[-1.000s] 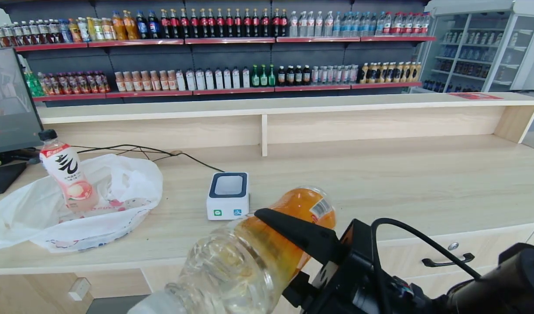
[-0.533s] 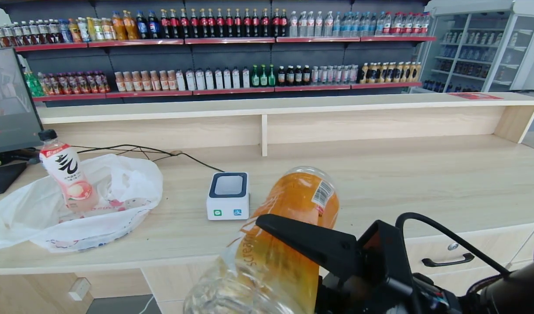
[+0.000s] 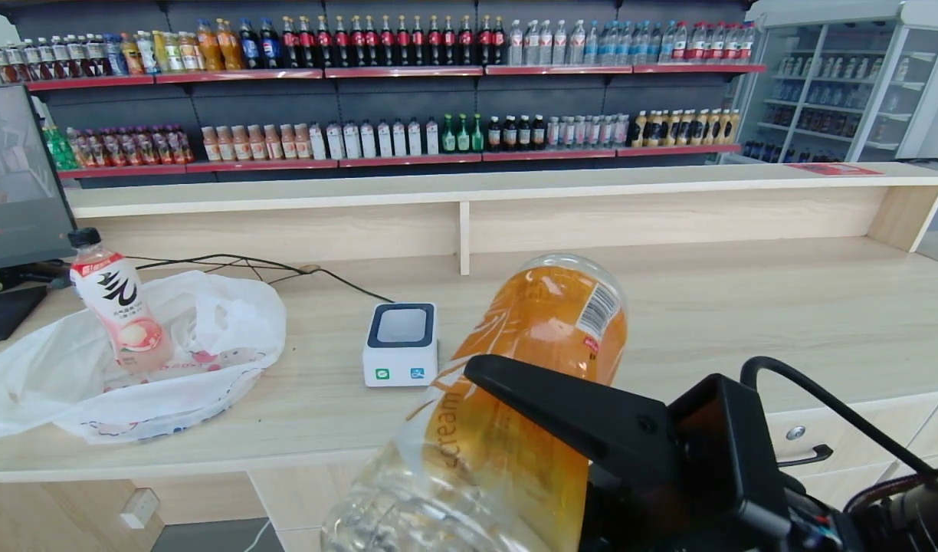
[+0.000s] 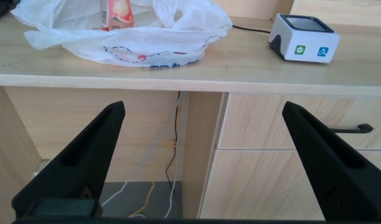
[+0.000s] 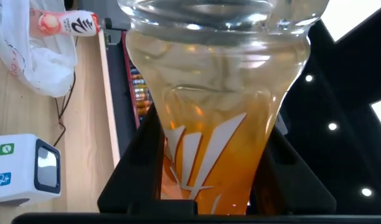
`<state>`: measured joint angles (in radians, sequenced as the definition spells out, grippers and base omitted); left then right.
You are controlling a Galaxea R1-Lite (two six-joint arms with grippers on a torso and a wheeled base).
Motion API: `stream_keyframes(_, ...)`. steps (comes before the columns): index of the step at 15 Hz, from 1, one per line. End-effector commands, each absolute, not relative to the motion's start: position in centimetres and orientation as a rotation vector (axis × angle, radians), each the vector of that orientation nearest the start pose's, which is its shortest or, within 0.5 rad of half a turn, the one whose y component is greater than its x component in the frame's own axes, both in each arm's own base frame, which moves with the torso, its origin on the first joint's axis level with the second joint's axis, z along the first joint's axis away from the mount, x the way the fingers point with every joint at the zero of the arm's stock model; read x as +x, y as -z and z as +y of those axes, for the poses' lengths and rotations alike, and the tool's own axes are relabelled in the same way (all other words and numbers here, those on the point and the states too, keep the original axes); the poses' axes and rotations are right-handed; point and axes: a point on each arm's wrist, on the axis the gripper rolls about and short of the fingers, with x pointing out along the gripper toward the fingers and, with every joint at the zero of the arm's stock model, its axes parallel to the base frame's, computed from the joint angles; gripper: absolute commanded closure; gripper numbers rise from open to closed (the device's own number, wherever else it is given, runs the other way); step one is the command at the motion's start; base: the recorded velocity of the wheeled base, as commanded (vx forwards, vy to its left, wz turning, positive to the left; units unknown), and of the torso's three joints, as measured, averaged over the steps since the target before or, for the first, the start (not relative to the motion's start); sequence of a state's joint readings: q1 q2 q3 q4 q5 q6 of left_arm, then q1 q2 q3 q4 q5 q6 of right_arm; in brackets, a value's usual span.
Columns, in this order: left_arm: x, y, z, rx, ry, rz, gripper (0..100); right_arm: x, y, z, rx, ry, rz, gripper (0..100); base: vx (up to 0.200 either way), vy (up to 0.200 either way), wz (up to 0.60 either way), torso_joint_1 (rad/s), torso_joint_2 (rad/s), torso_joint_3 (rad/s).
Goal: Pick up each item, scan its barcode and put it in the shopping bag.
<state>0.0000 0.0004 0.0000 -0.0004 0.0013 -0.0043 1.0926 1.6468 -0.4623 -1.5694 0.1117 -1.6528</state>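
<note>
While the right gripper (image 5: 212, 165) held the orange drink bottle (image 3: 538, 337) up in the air, its two black fingers (image 5: 141, 155) pressed on the bottle, one on each side of the middle part. The bottle was tipped over. Its flat bottom end stuck out past the fingertips, up and away from the robot. Its clear neck end hung back behind the fingers, close to the robot. A barcode (image 3: 596, 309) was on the bottle just past the top finger, near the bottom end, and it faced up and to the right.

The scanner (image 3: 400, 341) sat on the counter (image 3: 706, 307) to the left of these fingers, near the bottle but not touching it. Its window faced up. Farther left, past the scanner, lay the white shopping bag (image 3: 224, 322). A pink drink bottle (image 3: 116, 307) stood upright in the bag's folds, but I could not tell if it was inside the bag or on top of it.

The left gripper (image 4: 203, 109) had its fingers (image 4: 84, 162) spread wide apart with nothing between them. Ahead of those fingers was the front of the counter with a drawer handle (image 4: 349, 129), and the bag and scanner were on the counter farther on.
</note>
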Motion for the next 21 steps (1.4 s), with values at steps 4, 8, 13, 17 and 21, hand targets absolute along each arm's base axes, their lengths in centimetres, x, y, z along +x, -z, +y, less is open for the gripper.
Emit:
stream_keyframes(4, -2.28, -7.55, 0.0, -0.005, -0.002, 0.0, 0, 11.22, -21.02, 22.78, -1.231, -0.563, -1.255, 100, 0.0, 0.0, 0.0, 0.0, 0.0, 0.0)
stream_keyframes(8, -2.28, -7.56, 0.0, -0.005, -0.002, -0.002, 0, 11.13, -21.28, 22.72, -1.251, -0.539, -1.283, 100, 0.0, 0.0, 0.0, 0.0, 0.0, 0.0)
stream_keyframes(13, -2.28, -7.56, 0.0, -0.005, -0.002, -0.002, 0, 11.11, -21.43, 22.69, -1.258, -0.526, -1.291, 100, 0.0, 0.0, 0.0, 0.0, 0.0, 0.0)
stream_keyframes(17, -2.28, -7.56, 0.0, -0.005, -0.002, -0.002, 0, 11.07, -21.58, 22.61, -1.271, -0.509, -1.302, 100, 0.0, 0.0, 0.0, 0.0, 0.0, 0.0)
stream_keyframes(21, -2.28, -7.56, 0.0, -0.003, -0.002, -0.002, 0, 11.09, -21.65, 22.64, -1.276, -0.501, -1.307, 100, 0.0, 0.0, 0.0, 0.0, 0.0, 0.0)
